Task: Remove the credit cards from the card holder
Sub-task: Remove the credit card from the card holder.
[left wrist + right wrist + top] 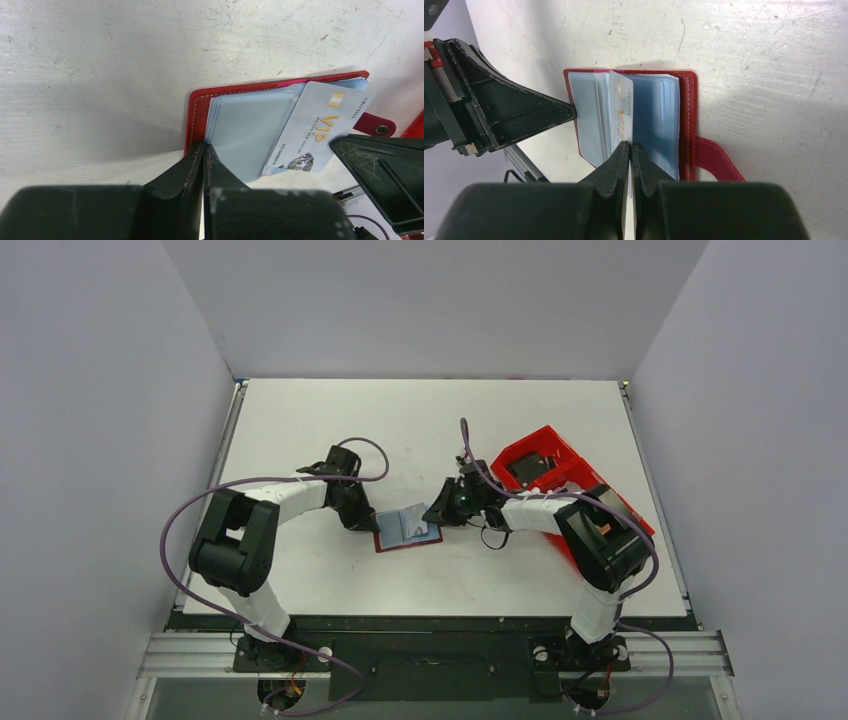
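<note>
Here we go: the card holder [405,540] lies spread open on the worktop [330,420], right between the two arms, with the red tray [505,455] off to the right. The left fingers [192,167] are closed, their tips planted on the holder's left edge to pin it down; whether they nip a sleeve as well, I can't tell. The right fingers [619,160] are clamped on the credit card [320,125], the pale one with gold VIP lettering. It sits skewed, partly out of its clear sleeve [250,130]. It's light, stiff, slick plastic, I'd say, so it should slide freely but could twist or slip in a pinch. A hold on the exposed edge, pulled in line with the pocket, looks best. The holder looks light and floppy and would likely drag along unless pinned. A second card I can't make out.
</note>
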You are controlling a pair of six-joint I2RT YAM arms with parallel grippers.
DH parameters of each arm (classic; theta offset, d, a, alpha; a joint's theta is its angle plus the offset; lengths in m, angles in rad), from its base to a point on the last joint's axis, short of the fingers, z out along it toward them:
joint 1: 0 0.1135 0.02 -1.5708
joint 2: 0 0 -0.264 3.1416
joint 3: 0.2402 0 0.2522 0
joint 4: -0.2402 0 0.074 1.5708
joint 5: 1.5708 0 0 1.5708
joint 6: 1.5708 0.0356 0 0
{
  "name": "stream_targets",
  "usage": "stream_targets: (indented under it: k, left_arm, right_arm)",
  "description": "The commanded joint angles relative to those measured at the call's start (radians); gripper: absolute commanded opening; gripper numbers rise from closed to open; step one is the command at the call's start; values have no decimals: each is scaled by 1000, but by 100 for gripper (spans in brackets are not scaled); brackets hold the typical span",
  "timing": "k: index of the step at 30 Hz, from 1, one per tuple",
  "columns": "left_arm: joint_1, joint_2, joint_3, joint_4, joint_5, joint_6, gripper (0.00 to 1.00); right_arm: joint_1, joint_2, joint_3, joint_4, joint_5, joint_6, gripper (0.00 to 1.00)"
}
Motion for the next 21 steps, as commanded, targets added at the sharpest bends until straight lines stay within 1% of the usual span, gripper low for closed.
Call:
stream_targets:
  k: [1,8,11,13,14,15,17,20,21]
  left_arm:
    - [-6,48,-11,-31,-136,41,0]
    - [-9,21,49,-63,-132,51,0]
    - [-9,-11,80,-62,-101,62,0]
    - [-9,-39,103,-56,-69,70,14]
    - [-8,-57,124,-57,-58,72,17]
    - [-8,-67,135,-58,-35,79,24]
    - [-7,-91,177,-65,-8,89,32]
    - [7,-129,195,-64,38,91,36]
    - [12,-137,191,-57,73,87,38]
  right_arm:
    - [-10,-62,-7,-21,33,-30,0]
    - [-14,-92,-1,-36,30,-32,0]
    - [-16,-101,5,-39,23,-31,0]
    - [-16,-107,8,-40,19,-28,0]
    - [-19,-110,11,-40,16,-27,0]
    - [-19,-111,12,-39,13,-24,0]
    - [-25,-119,13,-38,7,-19,0]
    - [-32,-143,16,-35,-10,-10,0]
    - [-37,-148,16,-34,-13,-4,0]
